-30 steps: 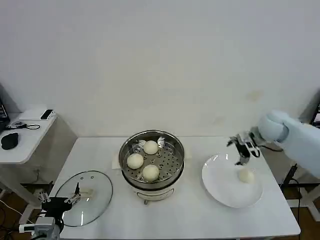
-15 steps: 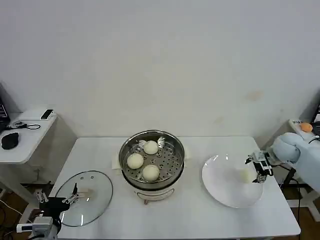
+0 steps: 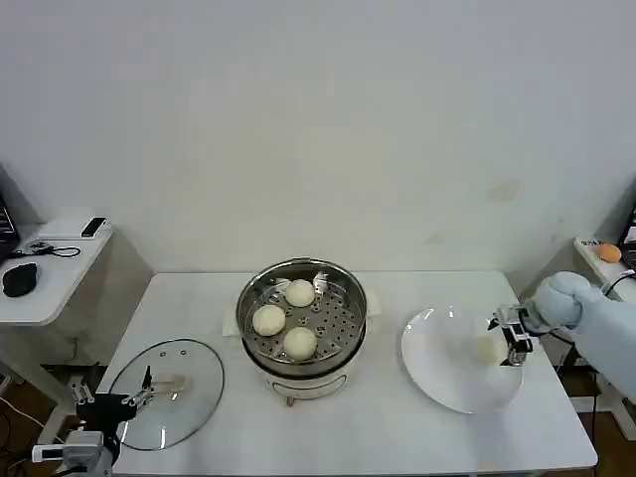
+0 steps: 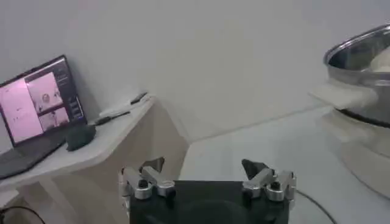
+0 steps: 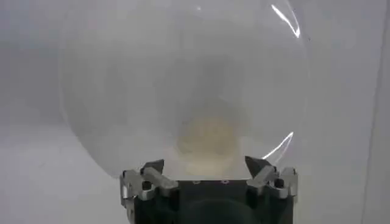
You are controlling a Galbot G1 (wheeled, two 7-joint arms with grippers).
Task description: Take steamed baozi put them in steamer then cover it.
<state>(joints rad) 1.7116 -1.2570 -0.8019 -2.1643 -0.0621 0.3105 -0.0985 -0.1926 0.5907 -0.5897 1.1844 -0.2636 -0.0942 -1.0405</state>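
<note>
While three buns sit in the steamer (image 3: 301, 320) already:
right gripper (image 3: 510, 338): spread open, empty, beside the last baozi (image 3: 488, 348)
risk: could nudge it, rolling it across the plate (image 3: 447, 383)

plain white wall (image 3: 318, 129), side desk (image 3: 50, 273)

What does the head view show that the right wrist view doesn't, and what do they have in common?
Head view alone: the steamer at the table's middle with three baozi on its perforated tray, the glass cover lying flat to its left, and the left gripper waiting at that cover's near edge.

Right wrist view alone: a close look down past the right gripper's open fingers at the bun, which sits just ahead of them, not yet gripped.

Both: the white plate with the last baozi on it, and the right gripper beside that bun.
</note>
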